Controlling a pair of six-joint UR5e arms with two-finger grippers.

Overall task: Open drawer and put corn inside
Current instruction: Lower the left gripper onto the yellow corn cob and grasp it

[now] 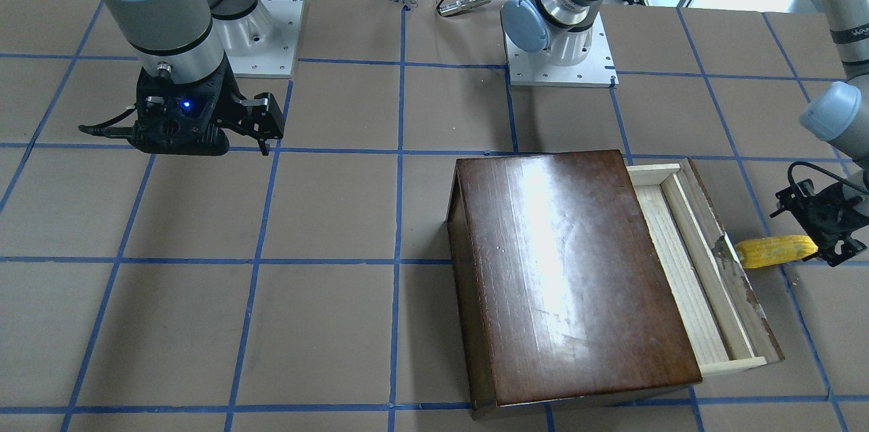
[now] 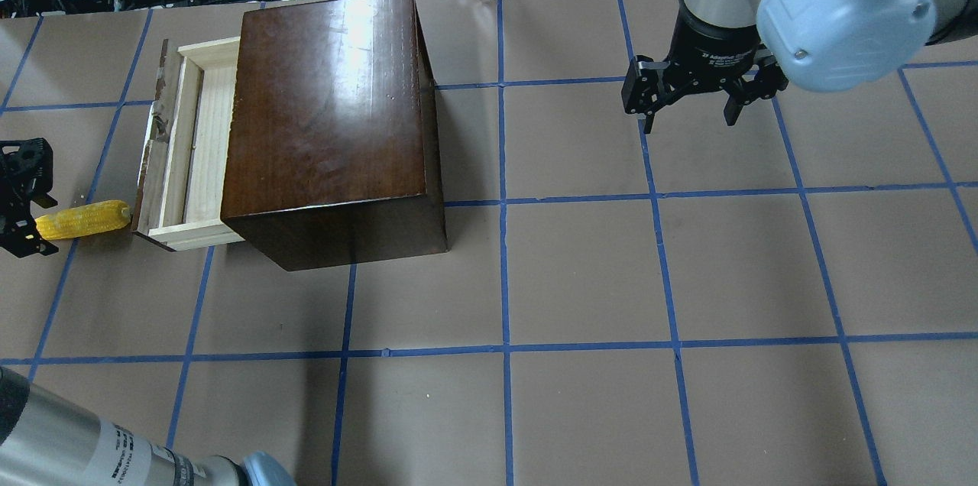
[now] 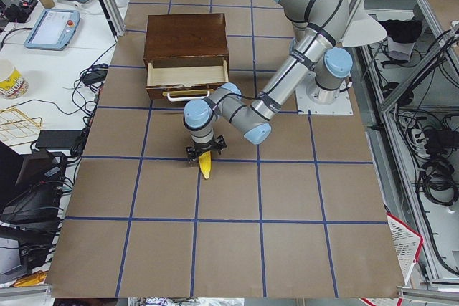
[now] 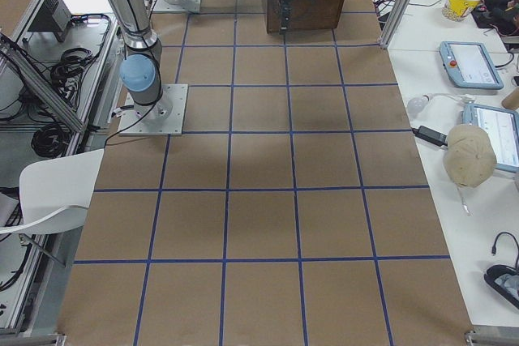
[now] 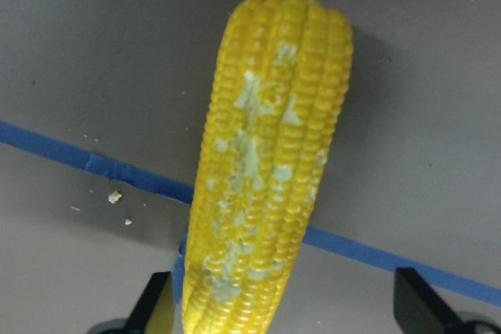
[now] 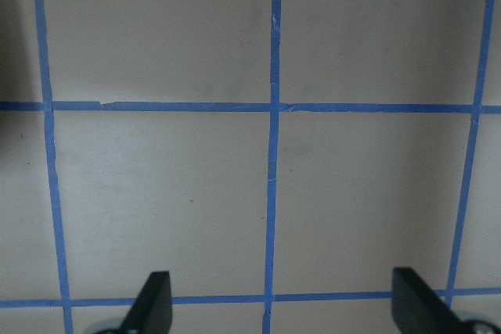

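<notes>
Front-facing: the drawer (image 1: 686, 262) is standing open at the box's (image 1: 563, 276) 3 o'clock, the corn (image 1: 774, 250) lying on the bench (image 1: 271, 282) just outside it. Overhead: the right claw (image 2: 688, 119) is hanging spread, well apart. Left wrist: the left claw (image 5: 282, 307) is straddling the corn, spread, so grasping looks in hand; the next move is calling for closing, then lifting over the drawer's rim.

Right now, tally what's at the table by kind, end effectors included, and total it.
corn: 1
box: 1
drawer: 1
end effectors: 2 (left end effector, right end effector)
Total: 5
</notes>
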